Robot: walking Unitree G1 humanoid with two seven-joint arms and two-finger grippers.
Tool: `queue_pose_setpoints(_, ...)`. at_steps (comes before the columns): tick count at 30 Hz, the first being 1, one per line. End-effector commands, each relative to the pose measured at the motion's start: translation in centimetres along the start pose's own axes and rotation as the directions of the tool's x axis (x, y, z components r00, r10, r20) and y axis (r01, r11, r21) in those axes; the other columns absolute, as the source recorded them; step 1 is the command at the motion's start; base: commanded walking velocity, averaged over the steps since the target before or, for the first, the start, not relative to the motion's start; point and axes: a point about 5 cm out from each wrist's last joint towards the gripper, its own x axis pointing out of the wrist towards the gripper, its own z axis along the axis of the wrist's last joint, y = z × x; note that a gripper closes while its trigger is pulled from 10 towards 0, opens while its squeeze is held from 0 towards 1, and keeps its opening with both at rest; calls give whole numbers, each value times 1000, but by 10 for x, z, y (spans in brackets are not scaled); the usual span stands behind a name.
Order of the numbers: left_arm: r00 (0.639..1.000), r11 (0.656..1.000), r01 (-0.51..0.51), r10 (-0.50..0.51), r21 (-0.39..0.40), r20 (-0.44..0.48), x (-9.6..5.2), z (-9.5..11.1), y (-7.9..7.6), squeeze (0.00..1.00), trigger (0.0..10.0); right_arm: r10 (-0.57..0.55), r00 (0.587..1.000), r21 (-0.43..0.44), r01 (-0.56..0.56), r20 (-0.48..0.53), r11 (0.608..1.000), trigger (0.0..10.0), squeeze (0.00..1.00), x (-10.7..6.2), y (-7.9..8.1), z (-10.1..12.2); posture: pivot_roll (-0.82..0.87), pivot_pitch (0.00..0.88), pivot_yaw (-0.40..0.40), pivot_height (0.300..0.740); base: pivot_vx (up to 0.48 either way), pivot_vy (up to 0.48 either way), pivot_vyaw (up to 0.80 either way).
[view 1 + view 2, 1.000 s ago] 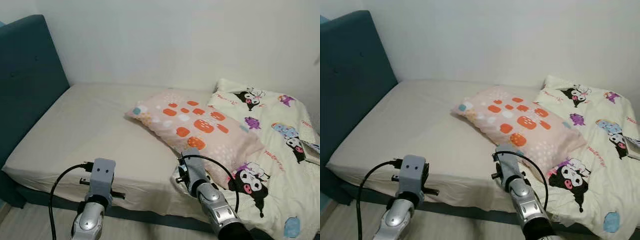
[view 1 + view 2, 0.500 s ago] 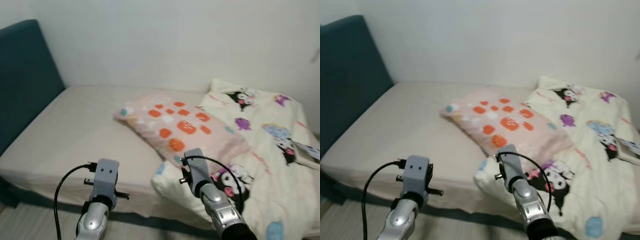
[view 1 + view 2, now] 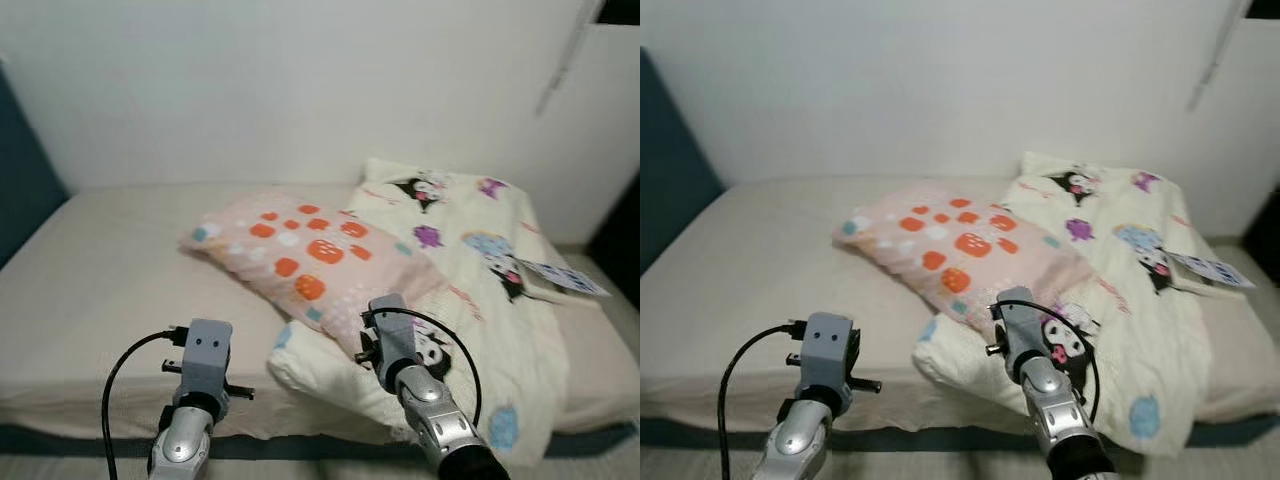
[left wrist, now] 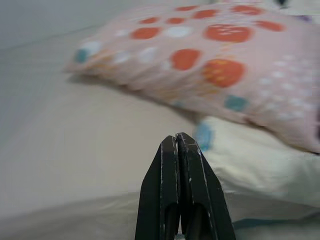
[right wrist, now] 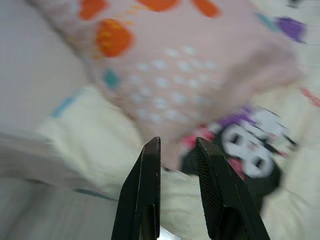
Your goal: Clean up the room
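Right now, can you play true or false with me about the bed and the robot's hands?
1. The pink pillow lies partly on the cartoon blanket. True.
2. The left gripper is wide open. False: its fingers are pressed together.
3. The right gripper has a small gap between its fingers. True.
4. The right gripper is squeezing the pillow. False: it holds nothing and only points toward the pillow and blanket.
5. The pillow has orange spots. True.

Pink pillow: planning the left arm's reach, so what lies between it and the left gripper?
Bare bedsheet, then a quilt corner, seen from the left wrist, separate left gripper and pink pillow.
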Motion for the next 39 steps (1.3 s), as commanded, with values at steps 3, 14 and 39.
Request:
queue_pose_setpoints(3, 1000, 1000, -4, 4, -5, 1, -1, -2, 2, 0, 10000, 7, 1000, 7, -7, -13, 1000, 10000, 0, -1, 3, -4, -62, 77, -15, 740, 0, 0, 0)
queue_pose_setpoints(14, 998, 999, 28, -26, -42, 52, -1, 6, -1, 0, 10000, 13, 1000, 2, -13, -16, 1000, 10000, 0, -1, 5, -4, -62, 79, -18, 740, 24, 0, 0)
queue_pose_setpoints(39, 998, 998, 33, -30, -51, 60, -3, 5, -1, 0, 10000, 11, 1000, -7, -11, -19, 1000, 10000, 0, -2, 4, -5, -64, 86, -20, 740, 344, 0, 0)
